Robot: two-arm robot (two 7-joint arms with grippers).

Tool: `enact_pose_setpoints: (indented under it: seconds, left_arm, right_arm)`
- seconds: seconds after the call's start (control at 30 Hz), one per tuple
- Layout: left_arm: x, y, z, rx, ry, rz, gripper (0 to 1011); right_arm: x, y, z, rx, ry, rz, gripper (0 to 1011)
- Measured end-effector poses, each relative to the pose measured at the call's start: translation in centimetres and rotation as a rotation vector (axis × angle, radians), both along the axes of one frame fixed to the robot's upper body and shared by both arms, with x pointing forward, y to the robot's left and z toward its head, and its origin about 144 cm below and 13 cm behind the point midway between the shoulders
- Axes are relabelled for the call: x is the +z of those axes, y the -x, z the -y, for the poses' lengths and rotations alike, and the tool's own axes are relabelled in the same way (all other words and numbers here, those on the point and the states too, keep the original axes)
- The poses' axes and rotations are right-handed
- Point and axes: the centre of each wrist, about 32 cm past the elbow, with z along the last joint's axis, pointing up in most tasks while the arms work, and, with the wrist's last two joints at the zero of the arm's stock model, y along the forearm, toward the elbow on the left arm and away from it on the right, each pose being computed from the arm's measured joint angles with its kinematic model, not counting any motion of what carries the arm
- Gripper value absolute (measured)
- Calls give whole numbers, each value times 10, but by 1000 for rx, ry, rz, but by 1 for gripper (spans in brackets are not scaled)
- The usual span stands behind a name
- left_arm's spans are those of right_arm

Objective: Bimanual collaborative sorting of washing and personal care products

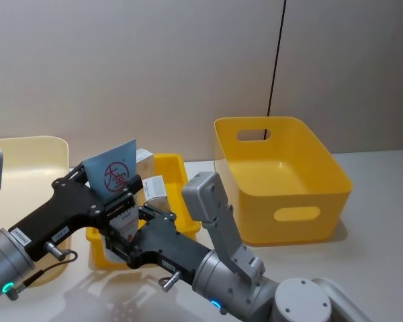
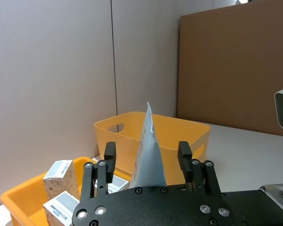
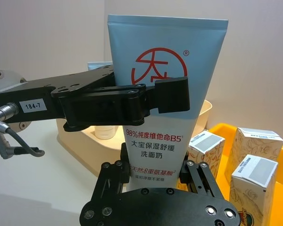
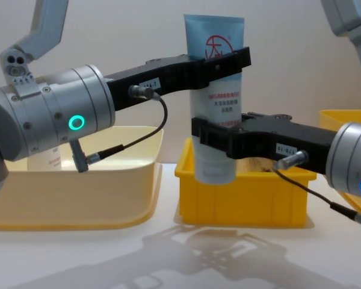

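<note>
A light-blue squeeze tube [image 1: 114, 171] with a red round logo stands upright in the air above the small yellow tray [image 1: 178, 174]. My right gripper [image 3: 158, 169] is closing on the tube's lower body [image 4: 213, 102], one finger at each side. My left gripper [image 2: 147, 157] straddles the flat upper part of the tube [image 2: 148, 141], open, with a gap on both sides. In the chest view the left gripper [image 4: 219, 60] crosses high and the right gripper [image 4: 222, 135] crosses low. Beige patterned cartons [image 3: 254, 150] with white tops stand in the tray, also seen as cartons [image 2: 61, 176].
A large yellow bin [image 1: 282, 174] with handle slots stands at the right behind the tray. A cream basin [image 4: 78, 192] sits at the left with another light-blue and white squeeze tube inside. The wall lies close behind.
</note>
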Motion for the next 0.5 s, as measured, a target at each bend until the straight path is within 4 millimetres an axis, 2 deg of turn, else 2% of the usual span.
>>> enact_pose_setpoints:
  seconds: [0.27,0.5]
  left_arm:
    - [0,0,0,0,0,0,1003]
    - [0,0,0,0,0,0,1003]
  right_arm:
    - [2,5,10,-55,-2,11,504]
    - [5,11,25,-136,2,37,463]
